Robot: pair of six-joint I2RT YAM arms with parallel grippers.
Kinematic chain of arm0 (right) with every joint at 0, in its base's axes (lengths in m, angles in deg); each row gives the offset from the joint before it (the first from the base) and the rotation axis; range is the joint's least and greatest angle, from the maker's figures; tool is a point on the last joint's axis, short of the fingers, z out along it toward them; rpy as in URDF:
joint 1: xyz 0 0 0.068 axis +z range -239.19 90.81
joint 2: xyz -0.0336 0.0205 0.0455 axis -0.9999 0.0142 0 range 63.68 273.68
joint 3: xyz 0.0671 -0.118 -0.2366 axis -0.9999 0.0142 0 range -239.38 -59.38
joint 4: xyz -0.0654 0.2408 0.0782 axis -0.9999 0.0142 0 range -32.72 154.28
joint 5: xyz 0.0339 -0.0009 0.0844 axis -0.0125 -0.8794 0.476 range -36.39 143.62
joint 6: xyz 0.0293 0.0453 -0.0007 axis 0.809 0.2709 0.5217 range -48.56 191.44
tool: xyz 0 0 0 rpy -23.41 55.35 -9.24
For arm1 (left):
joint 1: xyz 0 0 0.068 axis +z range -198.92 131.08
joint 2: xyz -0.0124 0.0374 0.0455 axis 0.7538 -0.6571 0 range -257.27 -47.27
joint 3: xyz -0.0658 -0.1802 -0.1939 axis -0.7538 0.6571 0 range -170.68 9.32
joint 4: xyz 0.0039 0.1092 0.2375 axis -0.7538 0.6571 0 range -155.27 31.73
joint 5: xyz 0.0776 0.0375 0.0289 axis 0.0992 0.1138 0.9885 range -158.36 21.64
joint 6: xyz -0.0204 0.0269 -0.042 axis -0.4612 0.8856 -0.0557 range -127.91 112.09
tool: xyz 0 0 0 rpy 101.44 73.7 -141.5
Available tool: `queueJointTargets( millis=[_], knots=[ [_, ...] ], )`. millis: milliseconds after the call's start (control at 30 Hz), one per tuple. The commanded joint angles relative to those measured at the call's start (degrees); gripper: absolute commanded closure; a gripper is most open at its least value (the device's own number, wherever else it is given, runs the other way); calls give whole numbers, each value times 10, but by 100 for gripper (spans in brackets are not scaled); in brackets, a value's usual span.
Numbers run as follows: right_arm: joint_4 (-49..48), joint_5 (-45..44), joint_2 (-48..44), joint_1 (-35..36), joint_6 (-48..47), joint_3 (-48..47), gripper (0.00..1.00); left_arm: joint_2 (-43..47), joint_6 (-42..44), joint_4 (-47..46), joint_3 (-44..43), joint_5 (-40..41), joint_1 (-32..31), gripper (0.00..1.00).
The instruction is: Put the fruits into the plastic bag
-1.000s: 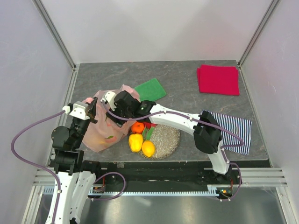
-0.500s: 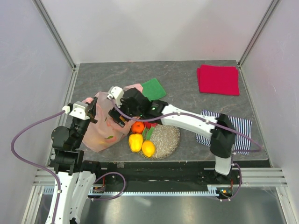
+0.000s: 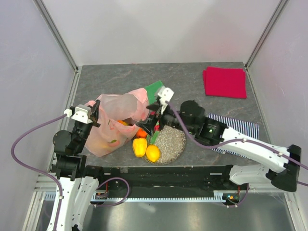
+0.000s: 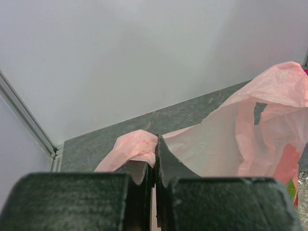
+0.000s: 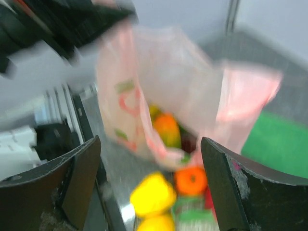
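Some fruits [image 5: 166,130] in the bag [image 3: 113,127], yellow ones [image 3: 140,147] and orange [image 3: 141,132] not yet, by the plate [image 3: 174,144]. Left tool [image 4: 154,161] pinches bag, right tool [image 5: 150,144] wide open, empty.

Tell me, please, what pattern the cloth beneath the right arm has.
The cloth has navy and white stripes, clearest in the top external view.

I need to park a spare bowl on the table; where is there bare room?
Bare table lies between the green cloth and red cloth, and along the far edge. Crowded near-left: plastic bag, plate, fruits, right gripper.
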Motion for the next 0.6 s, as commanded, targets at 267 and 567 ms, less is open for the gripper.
queueJointTargets(
  millis=[267, 567],
  knots=[
    [196, -100, 99, 37, 161, 103, 11, -5, 2, -24, 2, 12, 2, 98],
    [221, -110, 192, 65, 186, 81, 12, -5, 3, -22, 2, 14, 2, 98]
  ],
)
